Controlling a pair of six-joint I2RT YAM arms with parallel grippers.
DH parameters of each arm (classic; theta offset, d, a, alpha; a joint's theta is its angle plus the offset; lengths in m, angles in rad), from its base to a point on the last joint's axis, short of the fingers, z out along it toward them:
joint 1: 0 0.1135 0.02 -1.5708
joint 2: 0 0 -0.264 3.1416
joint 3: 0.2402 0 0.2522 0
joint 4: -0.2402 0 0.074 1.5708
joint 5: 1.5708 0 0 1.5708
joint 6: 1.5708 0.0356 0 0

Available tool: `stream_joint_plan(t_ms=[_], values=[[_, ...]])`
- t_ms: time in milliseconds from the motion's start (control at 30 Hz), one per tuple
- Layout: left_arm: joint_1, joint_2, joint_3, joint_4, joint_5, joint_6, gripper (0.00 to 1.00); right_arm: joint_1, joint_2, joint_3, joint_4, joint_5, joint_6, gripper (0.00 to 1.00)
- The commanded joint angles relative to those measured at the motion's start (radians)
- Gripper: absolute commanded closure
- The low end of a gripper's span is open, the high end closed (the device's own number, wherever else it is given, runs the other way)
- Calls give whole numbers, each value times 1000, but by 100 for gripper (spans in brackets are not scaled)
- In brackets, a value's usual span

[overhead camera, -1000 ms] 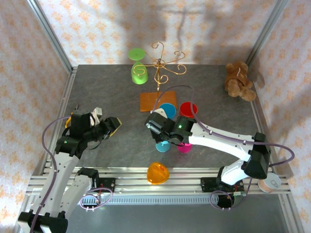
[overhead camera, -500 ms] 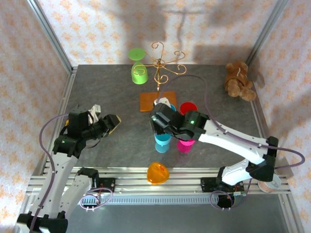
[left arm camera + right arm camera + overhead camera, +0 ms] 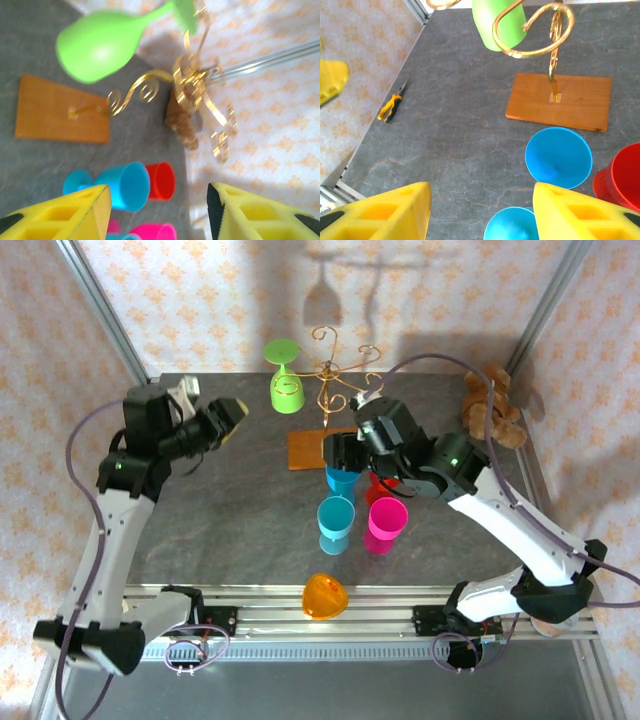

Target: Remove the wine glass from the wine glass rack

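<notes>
The gold wire rack stands at the back of the table on its orange-brown base. A green wine glass hangs upside down from its left scroll arm. My left gripper hovers open just left of the glass, empty. In the left wrist view the glass and rack lie ahead of the open gripper. My right gripper is open over the base's right edge. In the right wrist view the glass and scroll are above the open gripper.
Two blue glasses, a pink cup and a red cup stand in front of the base. An orange piece lies at the front edge. A teddy bear sits back right. Yellow pliers lie at the left.
Both arms have lifted and swung back toward the rack. The left gripper moved from the left table area up beside the green glass; the right moved from over the cups to the base.
</notes>
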Motion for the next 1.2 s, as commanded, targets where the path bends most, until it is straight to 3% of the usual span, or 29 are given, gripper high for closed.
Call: stream_joint_plan(t_ms=[0,233,433,1167], values=[[26,100,138,89,32,-18,46,-38,-11,49,-2,-68,-32,44],[39,403,397,125,149,-79,44,-127,17,83,9,-151,-45,44],[40,539,511,69,162,-56,43,-167,40,103,8,-187,-49,44],[24,693,680,-64,136,25,49,-173,20,50,46,-188,-38,46]])
